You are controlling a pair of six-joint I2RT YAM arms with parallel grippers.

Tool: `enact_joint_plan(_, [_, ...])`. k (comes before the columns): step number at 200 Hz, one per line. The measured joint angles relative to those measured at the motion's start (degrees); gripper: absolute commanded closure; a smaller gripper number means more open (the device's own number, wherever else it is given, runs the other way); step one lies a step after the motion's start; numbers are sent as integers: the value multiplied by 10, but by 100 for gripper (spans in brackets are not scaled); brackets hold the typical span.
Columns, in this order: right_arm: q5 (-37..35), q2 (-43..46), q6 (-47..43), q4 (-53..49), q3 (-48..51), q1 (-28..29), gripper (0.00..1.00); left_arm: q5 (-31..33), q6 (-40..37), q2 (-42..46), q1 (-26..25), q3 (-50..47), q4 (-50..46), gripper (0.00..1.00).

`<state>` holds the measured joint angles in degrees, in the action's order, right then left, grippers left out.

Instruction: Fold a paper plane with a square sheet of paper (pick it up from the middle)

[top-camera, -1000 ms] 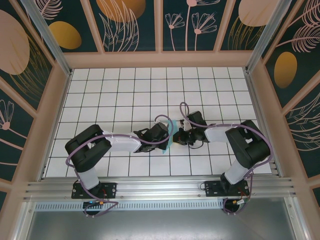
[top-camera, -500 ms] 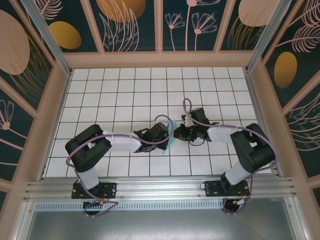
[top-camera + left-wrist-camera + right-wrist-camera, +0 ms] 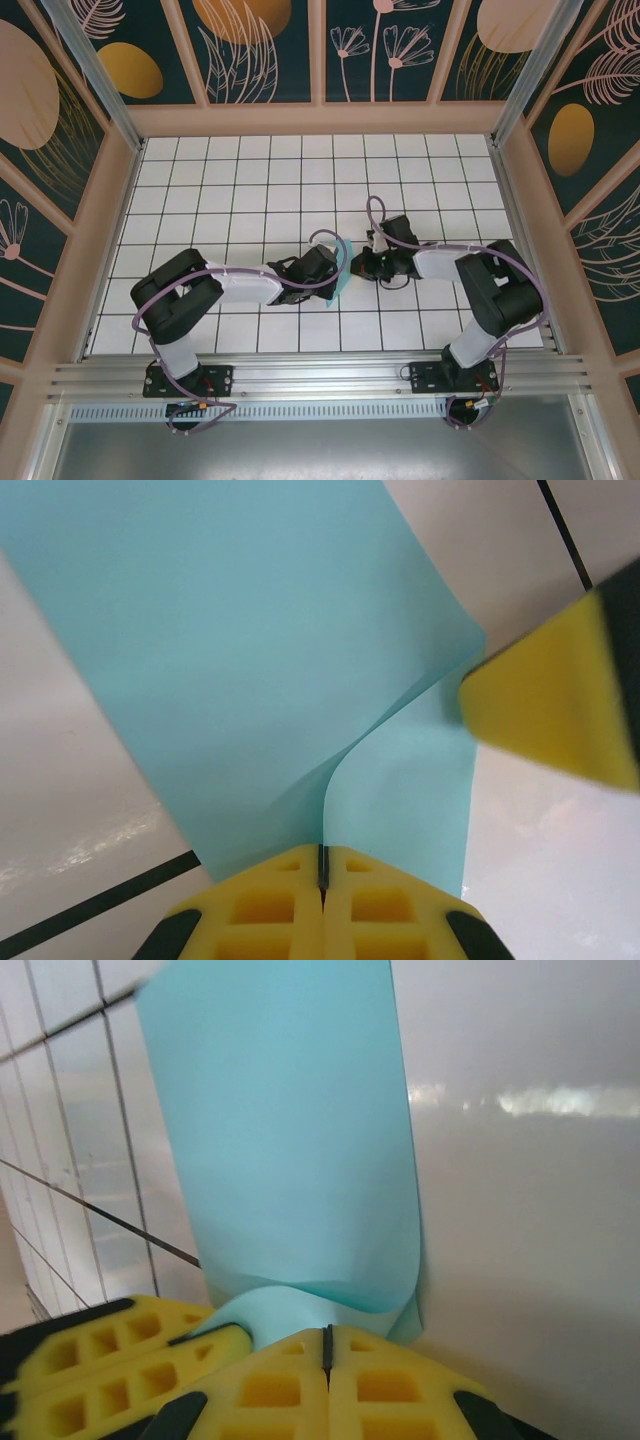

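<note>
Left hand [image 3: 322, 855] clamps the square sheet of paper [image 3: 250, 660], edges cropped

Curled turquoise paper [image 3: 290, 1140] pinched in left gripper, gridded white table [image 3: 520, 1220]

Your black-and-white left arm [image 3: 240, 285] reaches from lower left toward frame centre, and your matching right arm [image 3: 445, 268] comes in from lower right, both with elbows bent. Your left gripper [image 3: 337, 272] clamps the thin light turquoise sheet of paper [image 3: 250, 660] between pressed-together yellow pads [image 3: 270, 900]. Your right gripper [image 3: 358, 268] is closed, just beside.
</note>
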<state>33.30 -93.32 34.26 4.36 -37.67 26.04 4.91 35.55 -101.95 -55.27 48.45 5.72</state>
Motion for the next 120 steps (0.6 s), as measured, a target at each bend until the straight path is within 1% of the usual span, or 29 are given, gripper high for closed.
enact_joint_plan(24, [3, -2, -4, 4, -5, -17, 97, 0, 0, 0, 0, 0, 0, 94])
enact_joint_plan(58, [11, -34, -5, 15, -6, -22, 97, 0, 0, 0, 0, 0, 0, 94])
enact_joint_plan(103, [8, -33, -7, 11, -9, -23, 97, 0, 0, 0, 0, 0, 0, 94])
enact_joint_plan(120, [5, -17, -8, -3, -9, -22, 96, 0, 0, 0, 0, 0, 0, 95])
